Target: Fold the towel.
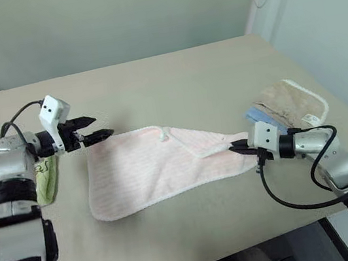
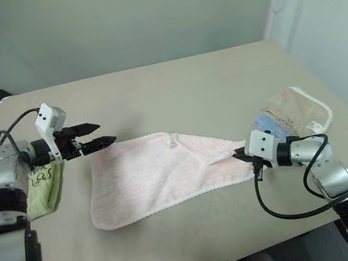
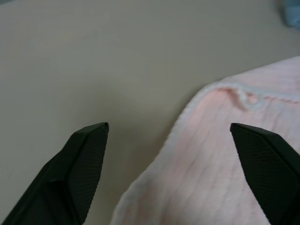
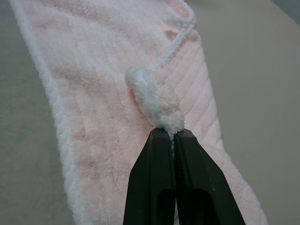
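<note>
The pale pink towel (image 1: 147, 171) lies spread on the beige table (image 1: 173, 84), with its white loop tag (image 1: 161, 134) at the far edge. One edge is folded over diagonally near the right end. My left gripper (image 1: 102, 126) is open, just above the table beside the towel's far left corner, with nothing between its fingers (image 3: 84, 159). The left wrist view shows that corner (image 3: 220, 122) between the spread jaws. My right gripper (image 4: 171, 133) is shut on the bunched white corner of the towel (image 4: 157, 101) at its right end (image 1: 238, 148).
A lime-green folded towel (image 2: 42, 186) lies at the table's left edge under my left arm. A beige white-edged towel (image 1: 292, 104) on a blue cloth (image 1: 259, 117) sits at the right, just beyond my right gripper. The table's front edge is close below the towel.
</note>
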### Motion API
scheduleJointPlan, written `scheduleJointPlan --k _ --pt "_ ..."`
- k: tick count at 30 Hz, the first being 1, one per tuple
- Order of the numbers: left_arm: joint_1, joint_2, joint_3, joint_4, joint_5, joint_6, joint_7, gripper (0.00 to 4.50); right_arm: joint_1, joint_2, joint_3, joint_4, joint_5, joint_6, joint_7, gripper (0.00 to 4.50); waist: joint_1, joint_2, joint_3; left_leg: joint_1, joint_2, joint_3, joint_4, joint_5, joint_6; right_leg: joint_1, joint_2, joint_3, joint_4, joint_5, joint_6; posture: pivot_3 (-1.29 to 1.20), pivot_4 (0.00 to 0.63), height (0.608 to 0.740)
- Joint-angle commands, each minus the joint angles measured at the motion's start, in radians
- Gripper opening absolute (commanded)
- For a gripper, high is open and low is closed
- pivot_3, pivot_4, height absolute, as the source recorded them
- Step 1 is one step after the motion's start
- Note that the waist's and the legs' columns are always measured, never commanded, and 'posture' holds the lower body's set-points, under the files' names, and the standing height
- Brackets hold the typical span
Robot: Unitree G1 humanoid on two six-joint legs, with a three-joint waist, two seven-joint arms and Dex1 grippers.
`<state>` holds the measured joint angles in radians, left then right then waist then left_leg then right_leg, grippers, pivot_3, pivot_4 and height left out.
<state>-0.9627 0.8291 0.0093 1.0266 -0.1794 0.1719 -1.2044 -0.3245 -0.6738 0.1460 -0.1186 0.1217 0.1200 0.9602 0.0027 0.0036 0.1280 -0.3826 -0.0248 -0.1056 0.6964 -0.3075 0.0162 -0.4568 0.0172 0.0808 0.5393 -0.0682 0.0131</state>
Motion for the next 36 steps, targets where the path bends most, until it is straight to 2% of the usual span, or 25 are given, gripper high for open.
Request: scheduleJointPlan --k 1,14,17,24,27,28,36 --pt "-0.059 -0.010 -0.019 0.110 0.079 -0.091 0.052 4.49 0.007 0.004 -0.028 -0.044 0.001 -0.002 -0.030 0.00 0.000 0.000 0.000 0.000 0.000 0.000 0.000 0.000 0.001 0.000 0.000 0.000 0.000 -0.004 0.006 0.00 0.150 0.740" --pt "-0.083 -0.068 -0.014 0.248 0.175 -0.105 0.095 4.49 0.061 0.005 -0.032 -0.080 0.006 0.000 -0.069 0.00 0.001 0.000 0.000 -0.001 0.000 0.001 0.000 0.002 0.002 0.000 0.000 0.000 0.000 -0.003 0.010 0.00 0.150 0.740" --pt "-0.072 -0.074 -0.017 0.252 0.190 -0.109 0.091 3.88 0.064 0.005 -0.032 -0.082 0.006 -0.001 -0.074 0.00 0.001 0.000 0.000 -0.001 0.000 0.001 0.000 0.002 0.002 0.000 0.000 0.000 0.000 -0.003 0.010 0.00 0.150 0.740" --pt "-0.052 -0.076 0.003 0.255 0.184 -0.102 0.091 1.41 0.061 0.009 -0.030 -0.079 0.009 0.001 -0.079 0.00 0.001 0.000 0.000 -0.001 0.000 0.001 0.000 0.002 0.003 0.000 0.000 0.000 0.000 -0.003 0.011 0.00 0.150 0.740" --pt "-0.044 -0.075 0.023 0.250 0.165 -0.097 0.073 0.21 0.059 0.011 -0.030 -0.077 0.009 0.001 -0.080 0.00 0.001 0.000 0.000 -0.001 0.000 0.001 0.000 0.002 0.003 0.001 0.000 0.000 0.000 -0.003 0.011 0.00 0.150 0.740" --pt "-0.042 -0.074 0.031 0.247 0.158 -0.095 0.065 0.03 0.059 0.011 -0.030 -0.077 0.009 0.001 -0.080 0.00 0.001 0.000 0.000 -0.001 0.000 0.001 0.000 0.002 0.003 0.001 0.000 0.000 0.000 -0.003 0.011 0.00 0.150 0.740" --pt "-0.053 -0.056 0.125 0.188 0.074 -0.068 -0.036 0.03 0.067 0.005 -0.059 -0.084 0.028 0.009 -0.079 0.00 0.002 0.000 0.000 -0.001 0.000 0.001 0.001 0.002 0.003 0.001 0.000 0.000 0.000 -0.003 0.011 0.00 0.150 0.740"
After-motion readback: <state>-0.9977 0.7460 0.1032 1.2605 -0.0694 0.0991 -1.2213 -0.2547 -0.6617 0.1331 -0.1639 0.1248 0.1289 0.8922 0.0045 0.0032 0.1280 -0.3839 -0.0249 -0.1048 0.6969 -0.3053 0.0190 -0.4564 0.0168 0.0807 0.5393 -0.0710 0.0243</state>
